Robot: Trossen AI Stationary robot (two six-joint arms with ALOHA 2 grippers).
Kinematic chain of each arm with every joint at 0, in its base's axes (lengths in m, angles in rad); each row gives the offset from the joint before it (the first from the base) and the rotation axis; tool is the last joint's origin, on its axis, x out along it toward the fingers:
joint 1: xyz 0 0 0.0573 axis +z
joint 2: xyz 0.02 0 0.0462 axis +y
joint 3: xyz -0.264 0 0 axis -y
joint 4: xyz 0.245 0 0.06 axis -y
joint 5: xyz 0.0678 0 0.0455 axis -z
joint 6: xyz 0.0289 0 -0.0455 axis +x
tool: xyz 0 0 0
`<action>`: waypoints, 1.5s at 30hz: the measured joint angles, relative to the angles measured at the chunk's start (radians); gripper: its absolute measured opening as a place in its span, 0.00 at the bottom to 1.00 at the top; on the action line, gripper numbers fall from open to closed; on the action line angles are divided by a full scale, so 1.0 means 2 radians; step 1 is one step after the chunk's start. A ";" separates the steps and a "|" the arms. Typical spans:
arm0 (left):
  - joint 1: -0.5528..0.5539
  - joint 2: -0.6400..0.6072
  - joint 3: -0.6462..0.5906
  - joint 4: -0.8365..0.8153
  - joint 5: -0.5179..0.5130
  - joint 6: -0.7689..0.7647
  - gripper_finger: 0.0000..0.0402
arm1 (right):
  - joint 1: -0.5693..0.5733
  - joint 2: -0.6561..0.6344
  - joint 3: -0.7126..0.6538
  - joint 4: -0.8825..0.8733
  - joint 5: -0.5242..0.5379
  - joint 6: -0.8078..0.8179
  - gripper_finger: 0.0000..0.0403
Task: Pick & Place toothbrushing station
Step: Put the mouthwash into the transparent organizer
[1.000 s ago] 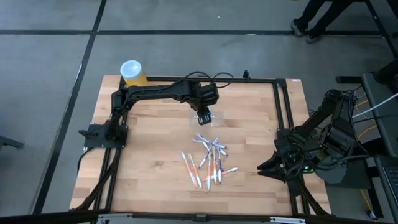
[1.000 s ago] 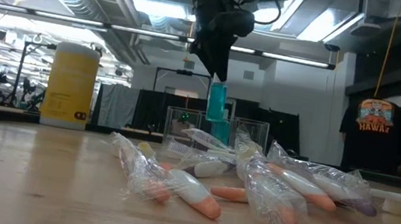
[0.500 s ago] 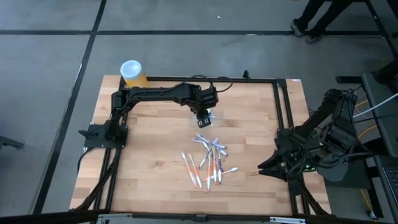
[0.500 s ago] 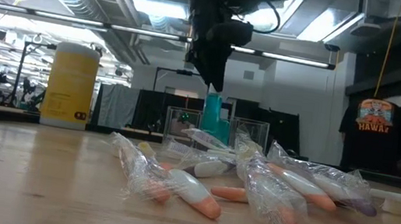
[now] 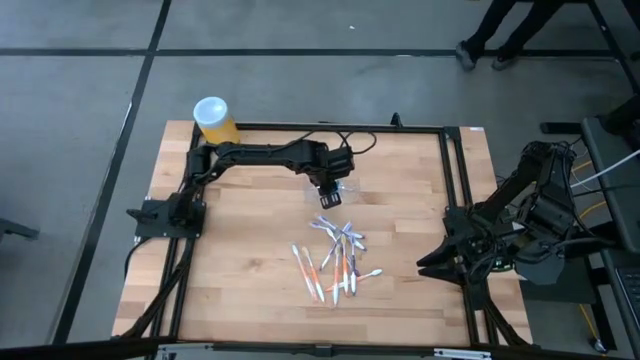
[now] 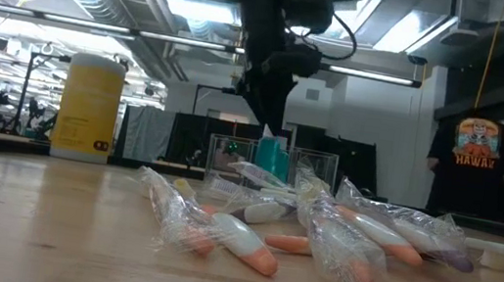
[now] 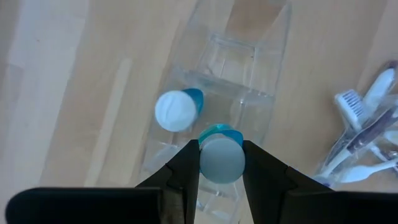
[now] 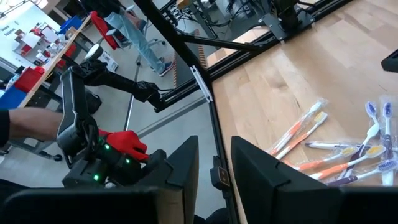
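my left pincer (image 7: 221, 163) is pinching a small teal tube with a pale round cap (image 7: 222, 158), held over the clear plastic multi-cup toothbrushing station (image 7: 219, 106). the station sits on the wooden bench (image 5: 250, 270) just beyond the heap of wrapped toothbrushes (image 5: 337, 258); a second white-capped blue tube (image 7: 177, 109) already stands in one cup. risk: the tube catches a divider wall and tips or shoves the light station. my right pincer (image 8: 214, 171), parted and empty, waits above the right part of the bench.

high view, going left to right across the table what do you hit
yellow cylinder with white lid → left gripper over the clear toothbrushing station → pile of wrapped toothbrushes → right gripper, held over the right part of the table
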 joint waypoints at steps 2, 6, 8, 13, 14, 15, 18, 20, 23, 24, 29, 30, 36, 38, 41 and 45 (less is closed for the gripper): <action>0.000 0.005 0.000 0.001 0.000 0.000 0.23 | 0.000 -0.001 0.000 0.000 0.000 -0.001 0.24; -0.001 0.005 0.000 0.007 -0.003 -0.001 0.23 | 0.000 -0.003 0.000 0.000 0.000 -0.002 0.24; -0.001 0.005 0.000 0.013 -0.005 -0.003 0.23 | 0.000 -0.004 0.000 0.000 0.000 -0.004 0.24; 0.001 0.005 0.000 0.013 -0.005 -0.009 0.23 | 0.000 -0.006 0.000 0.000 0.005 -0.009 0.24; 0.001 0.005 0.000 0.015 -0.005 -0.009 0.23 | 0.000 -0.006 0.000 0.000 0.005 -0.011 0.24; 0.001 0.005 0.000 0.017 -0.005 -0.009 0.23 | 0.000 -0.006 0.000 0.000 0.005 -0.011 0.24; 0.001 0.005 0.000 0.016 -0.005 -0.013 0.23 | 0.000 -0.006 0.000 0.000 0.005 -0.015 0.24; 0.001 0.005 0.000 0.015 -0.005 -0.015 0.23 | 0.000 -0.006 0.000 0.000 0.005 -0.017 0.24; 0.001 0.005 0.000 0.014 -0.005 -0.018 0.23 | 0.000 -0.006 0.000 0.000 0.005 -0.018 0.24; 0.001 0.005 0.000 0.011 -0.005 -0.018 0.23 | 0.000 -0.006 0.000 0.000 0.005 -0.018 0.24; 0.001 0.005 0.000 0.009 -0.005 -0.018 0.23 | 0.000 -0.009 0.000 0.000 0.005 -0.021 0.24; 0.001 0.005 0.000 0.009 -0.005 -0.019 0.23 | 0.000 -0.009 0.000 0.000 0.005 -0.021 0.24; 0.001 0.005 0.000 0.009 -0.005 -0.023 0.23 | 0.000 -0.010 0.000 0.000 0.005 -0.022 0.24; 0.001 0.005 0.000 0.010 -0.007 -0.026 0.24 | 0.000 -0.010 0.000 0.000 0.005 -0.023 0.24; 0.001 0.005 0.000 0.010 -0.012 -0.026 0.24 | 0.000 -0.010 0.000 0.000 0.005 -0.024 0.24; 0.001 0.005 0.000 0.010 -0.012 -0.028 0.24 | 0.000 -0.010 0.000 0.000 0.005 -0.026 0.24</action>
